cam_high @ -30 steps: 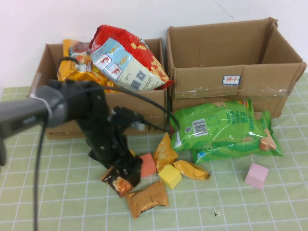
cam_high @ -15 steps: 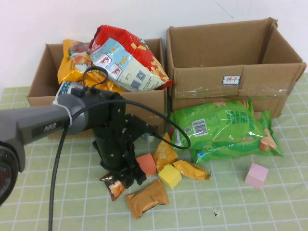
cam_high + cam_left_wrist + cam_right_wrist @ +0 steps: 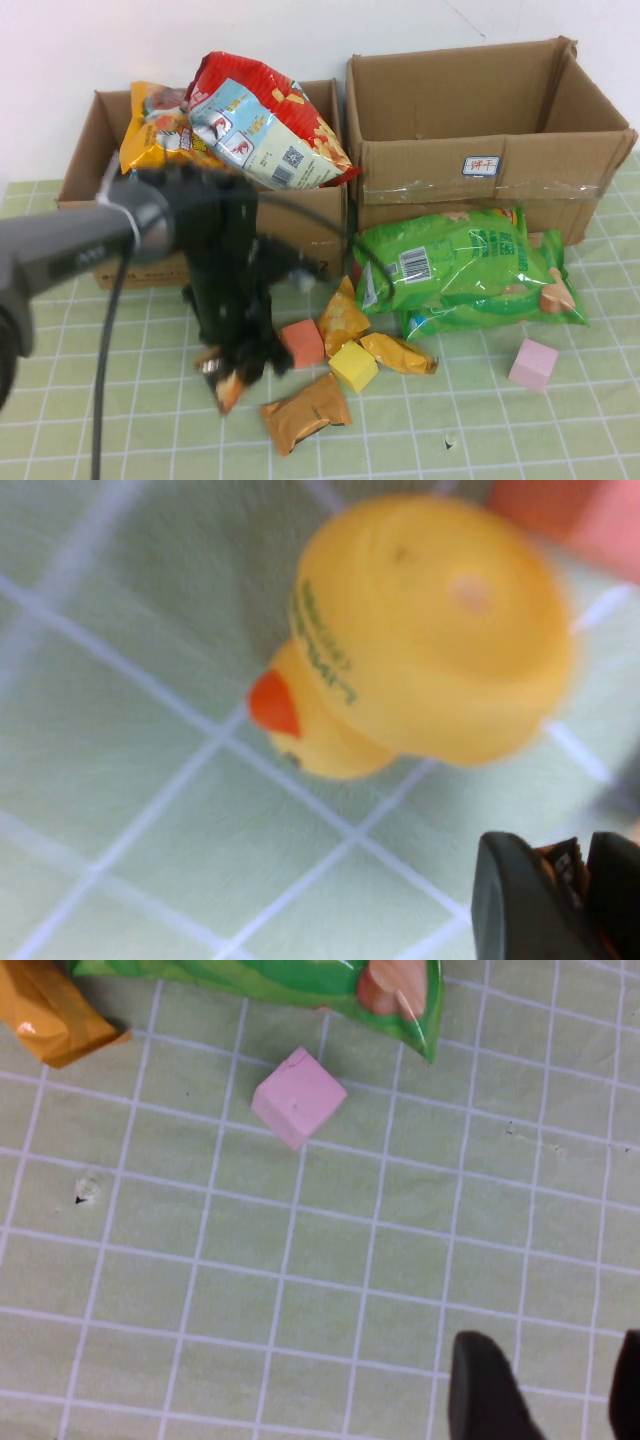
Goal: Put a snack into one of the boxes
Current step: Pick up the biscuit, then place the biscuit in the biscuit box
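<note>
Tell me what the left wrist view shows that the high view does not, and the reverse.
Only the left wrist view shows a yellow toy duck. Only the high view shows both cardboard boxes, the green snack bags, and the yellow cube. Both show the left end effector shut on a small dark snack packet and the green checked mat. The right end effector hangs above the mat, outside both views.

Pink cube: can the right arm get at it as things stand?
Probably yes. The pink cube sits alone on bare mat, clear of the green snack bags; the right hand hangs above the mat close by, fingers apart.
</note>
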Tool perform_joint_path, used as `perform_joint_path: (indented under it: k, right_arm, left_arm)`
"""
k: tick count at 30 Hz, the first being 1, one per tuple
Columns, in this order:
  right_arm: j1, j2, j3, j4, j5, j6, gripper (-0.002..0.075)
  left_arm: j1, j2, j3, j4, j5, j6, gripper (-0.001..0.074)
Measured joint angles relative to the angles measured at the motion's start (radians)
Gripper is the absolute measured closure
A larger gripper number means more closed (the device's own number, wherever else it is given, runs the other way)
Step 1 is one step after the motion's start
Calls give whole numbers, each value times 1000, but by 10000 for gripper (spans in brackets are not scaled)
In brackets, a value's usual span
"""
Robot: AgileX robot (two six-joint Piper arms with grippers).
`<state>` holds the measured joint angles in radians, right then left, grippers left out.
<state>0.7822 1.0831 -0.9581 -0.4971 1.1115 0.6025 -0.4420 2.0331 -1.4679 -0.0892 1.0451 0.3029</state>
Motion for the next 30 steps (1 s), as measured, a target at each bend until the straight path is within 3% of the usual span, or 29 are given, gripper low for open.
perform_joint_path:
  k: [4,7,12,19,22,24,26,28,30]
  right_arm:
    - [0,0,0,0,-12,0,454]
    - [0,0,0,3,-39,4,454]
    - [0,0,0,10,-54,9,454]
    - [0,0,0,13,-59,43,454]
    - [0,0,0,27,-61,50,454]
    - [0,0,0,29,-68,52,454]
    - [0,0,0,30,-82,53,454]
    - [0,0,0,30,-89,53,454]
    - [0,0,0,30,-93,53,454]
  left_arm:
    - [0,-60,-173,-50,81,24,632]
    - [0,-77,-370,-132,45,50,641]
    - [0,-62,-572,-343,-296,134,647]
    - [0,50,-603,-710,-872,338,631]
    - [0,110,-605,-768,-933,413,494]
    - [0,142,-620,-779,-910,477,333]
    - [0,156,-637,-781,-855,555,222]
    - [0,156,-657,-785,-811,637,174]
    - [0,156,-688,-795,-776,692,172]
